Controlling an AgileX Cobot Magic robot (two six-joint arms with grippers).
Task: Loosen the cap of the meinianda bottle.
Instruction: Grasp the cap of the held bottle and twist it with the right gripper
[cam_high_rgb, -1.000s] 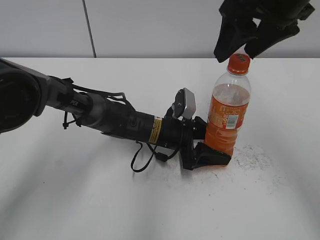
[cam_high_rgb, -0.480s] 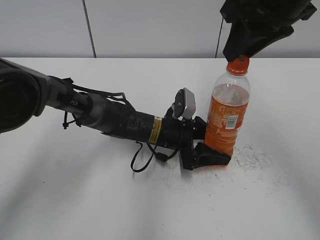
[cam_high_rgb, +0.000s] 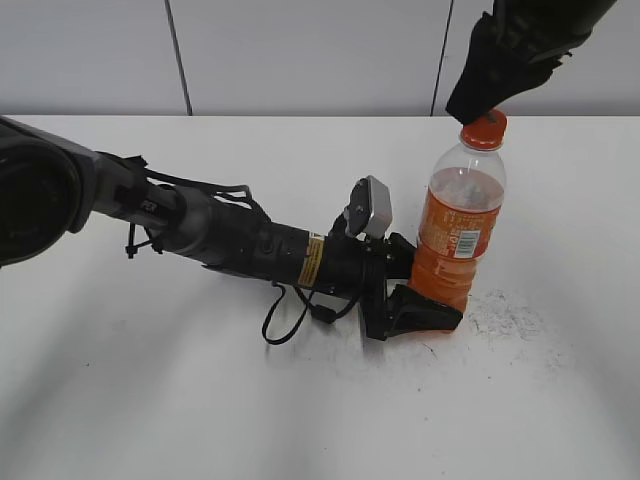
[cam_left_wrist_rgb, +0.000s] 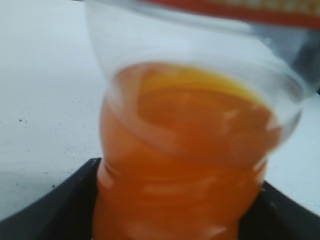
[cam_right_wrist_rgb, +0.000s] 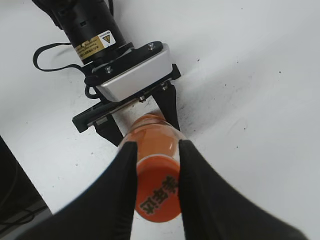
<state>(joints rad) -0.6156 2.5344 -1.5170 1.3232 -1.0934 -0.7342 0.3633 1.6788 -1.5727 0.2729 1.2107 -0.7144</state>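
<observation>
Meinianda bottle (cam_high_rgb: 459, 228) stood upright on the table (cam_high_rgb: 200, 400), right of centre, part-filled with orange drink. Lower body clamped by left gripper (cam_high_rgb: 415, 290). Cap (cam_right_wrist_rgb: 157, 192) pinched between right gripper (cam_right_wrist_rgb: 156, 162) fingers; cap partly hidden in the exterior view.

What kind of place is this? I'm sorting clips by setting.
Probably a lab test bench: a bare white table against plain grey panels, holding only the meinianda bottle worked by the left gripper and right gripper.
</observation>
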